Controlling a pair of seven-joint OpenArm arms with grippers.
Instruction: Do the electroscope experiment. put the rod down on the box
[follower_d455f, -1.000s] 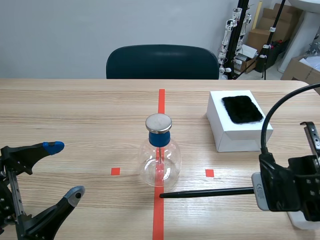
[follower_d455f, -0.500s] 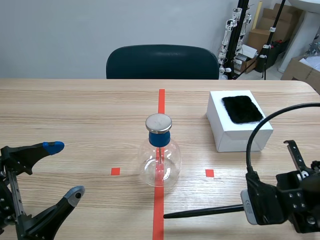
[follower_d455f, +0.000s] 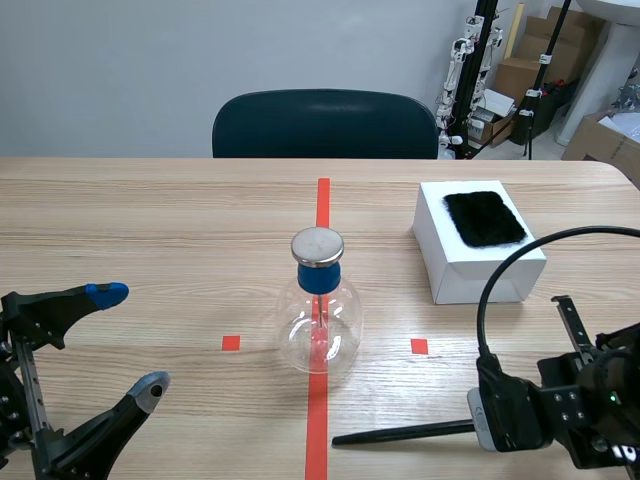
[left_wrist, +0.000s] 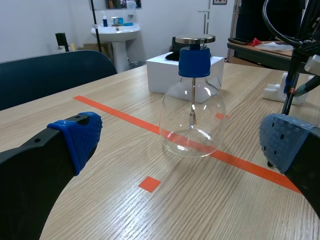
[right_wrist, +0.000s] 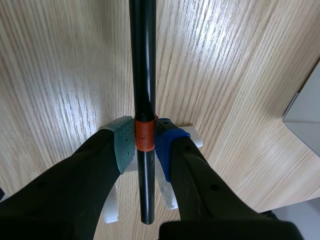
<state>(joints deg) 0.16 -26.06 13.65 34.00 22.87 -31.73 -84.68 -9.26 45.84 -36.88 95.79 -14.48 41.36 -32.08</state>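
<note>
In the scene view, our right gripper (follower_d455f: 492, 422) hangs low near the table's near edge, clamped on the butt end of the black rod (follower_d455f: 400, 435). The rod juts out ahead of the fingers, almost level. We judge the end grip leaves the long shaft free as the rod is set down on the small white rest under the fingers, not on the white box (follower_d455f: 470, 268), which sits well beyond them with a black fur patch (follower_d455f: 485, 217) on top. Our left gripper (follower_d455f: 128, 340) rests off to the side, probably to stay clear of the electroscope flask (follower_d455f: 318, 318). In the left wrist view, its blue pads (left_wrist: 80, 134) stand wide apart with nothing between them, the flask ahead. In the right wrist view, our fingertips (right_wrist: 124, 146) pinch the rod at an orange band (right_wrist: 145, 142). The rod is slim, straight and glossy black, and it runs forward over bare wood.
</note>
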